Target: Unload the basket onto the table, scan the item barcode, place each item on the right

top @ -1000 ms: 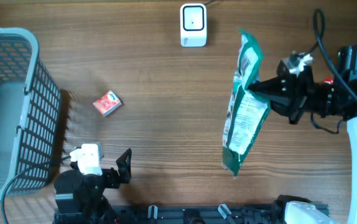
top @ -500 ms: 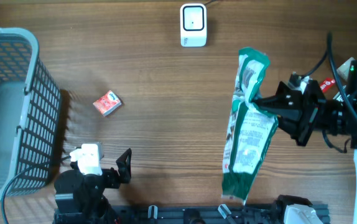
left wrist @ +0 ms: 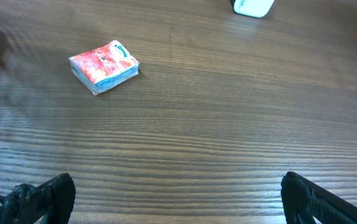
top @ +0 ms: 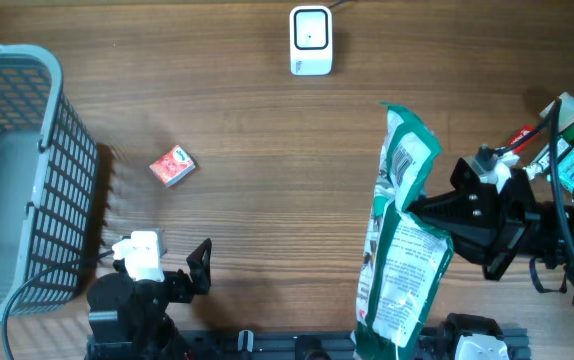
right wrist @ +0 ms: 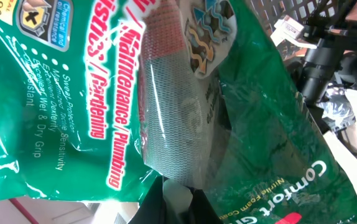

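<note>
Green plastic film, glossy and creased: the glove pack [top: 399, 250] is in my right tool [top: 414, 207], which is clenched on one long edge, nearer the pack's far end than its near end. The pack looks clear of the counter [top: 267, 230], on its right side, with its long axis running roughly towards the white scanner [top: 310, 40] but well apart from it.

Right wrist view: print reads "Maintenance / Plumbing / Gardening" and "Comfort Grip". A knit glove shows through the film.

A pale label [top: 404, 160] sits near the far end. It carries the barcode.

Handling, my estimate: light and limp, contents soft. Film is slick and will crinkle. An edge pinch lets the free end droop and twist. Glare off the film could spoil a read. Best hold is a flat sealed margin, off the label.

My left tool [left wrist: 178, 208] is released, fingers wide, nothing between them, low at the near side. A red tissue pack [left wrist: 104, 65] lies ahead of it, untouched.
</note>
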Tool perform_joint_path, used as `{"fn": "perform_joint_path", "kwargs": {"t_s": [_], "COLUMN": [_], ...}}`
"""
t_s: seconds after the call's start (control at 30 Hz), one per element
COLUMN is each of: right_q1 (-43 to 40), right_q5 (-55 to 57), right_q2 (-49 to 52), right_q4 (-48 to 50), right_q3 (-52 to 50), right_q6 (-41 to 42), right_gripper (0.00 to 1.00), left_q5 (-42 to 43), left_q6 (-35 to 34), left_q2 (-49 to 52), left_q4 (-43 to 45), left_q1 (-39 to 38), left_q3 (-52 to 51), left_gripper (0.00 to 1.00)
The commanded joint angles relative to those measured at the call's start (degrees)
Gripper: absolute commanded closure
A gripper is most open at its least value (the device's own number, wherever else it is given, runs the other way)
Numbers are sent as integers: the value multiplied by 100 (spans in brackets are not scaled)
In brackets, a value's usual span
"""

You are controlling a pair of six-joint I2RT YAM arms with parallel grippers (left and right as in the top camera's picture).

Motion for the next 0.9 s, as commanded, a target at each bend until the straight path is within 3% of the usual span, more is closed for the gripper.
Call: {"fn": "perform_joint_path", "kwargs": {"t_s": [0.0, 0.13, 0.23, 0.33, 0.43, 0.53, 0.63, 0.77, 0.87], "right_q1": [-35, -37, -138, -179, -175, 39, 704, 1753, 2081], "right_q5": [-374, -372, -162, 2015, 5307, 7075, 7257, 7440, 8054], "right_q2": [-42, -39, 44, 278, 568, 981, 1762, 3445, 4636], "right_q4": [122, 127, 866, 1316, 1093, 1071, 2065, 3209, 3442], "right_q3": [0, 0, -2, -2, -2, -2, -2, 90, 798], "right_q6": [417, 417, 382, 101, -553, -1368, -2782, -3228, -3226], "right_gripper": [96, 96, 96, 96, 96, 96, 96, 95, 95], "left_q5": [46, 46, 46, 46, 46, 46, 46, 46, 46], "left_q6": [26, 26, 26, 26, 26, 26, 28, 26, 26], "left_q2": [-42, -42, -42, -42, -42, -42, -42, -42, -42], "left_q4": [28, 28, 31, 28, 28, 28, 28, 31, 28], "left_q1": [24, 24, 24, 24, 24, 24, 24, 24, 24], "left_q3": [-15, -15, -15, -15, -15, -15, -15, -15, -15], "left_gripper": [0, 0, 0, 0, 0, 0, 0, 0, 0]}}
